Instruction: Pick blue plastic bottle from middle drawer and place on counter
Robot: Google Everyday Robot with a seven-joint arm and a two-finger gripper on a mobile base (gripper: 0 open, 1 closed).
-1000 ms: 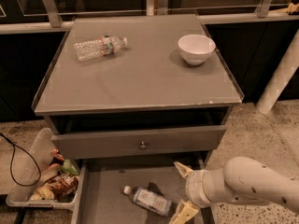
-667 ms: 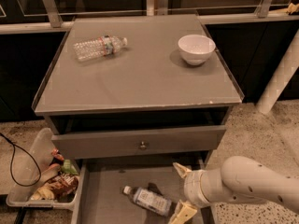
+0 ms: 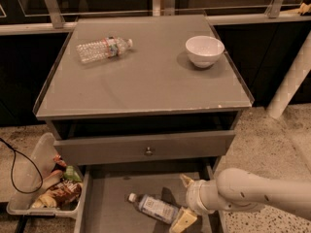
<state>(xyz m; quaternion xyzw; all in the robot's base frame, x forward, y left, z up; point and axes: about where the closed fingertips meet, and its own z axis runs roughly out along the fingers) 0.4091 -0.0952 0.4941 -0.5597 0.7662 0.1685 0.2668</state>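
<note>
Two things are cut off: the open drawer (image 3: pixel 104 208) runs out of view at the bottom, and the white arm (image 3: pixel 262 193) leaves at the right, so its base isn't visible. The drawer sits below the tabletop's (image 3: pixel 146 89) front edge, under a closed drawer front (image 3: pixel 97 149) with a small round knob (image 3: pixel 148 151).

The blue bottle (image 3: pixel 154 208) lies on its side on the drawer floor, white cap pointing toward the left. Its base end is partly covered by the lower finger (image 3: pixel 182 221).

The arm comes in low from the right, roughly level, with the wrist over the drawer's right side. The hand (image 3: pixel 184 201) is spread: one yellowish finger points up and back, the other down across the bottle's base. It is not pinching anything; whether the lower finger actually touches the bottle is unclear.

The blue bottle's label is pale with a dark patch and can't be read. A clear water bottle (image 3: pixel 103 49) lies on its side near the tabletop's far-left corner, with a colourful label that is also unreadable. A white bowl (image 3: pixel 204 51) stands near the far-right corner.

On the floor left of the drawer is a plastic bin (image 3: pixel 24 183) of snack packs, with no brands legible, and a black cable (image 3: pixel 19 161).
</note>
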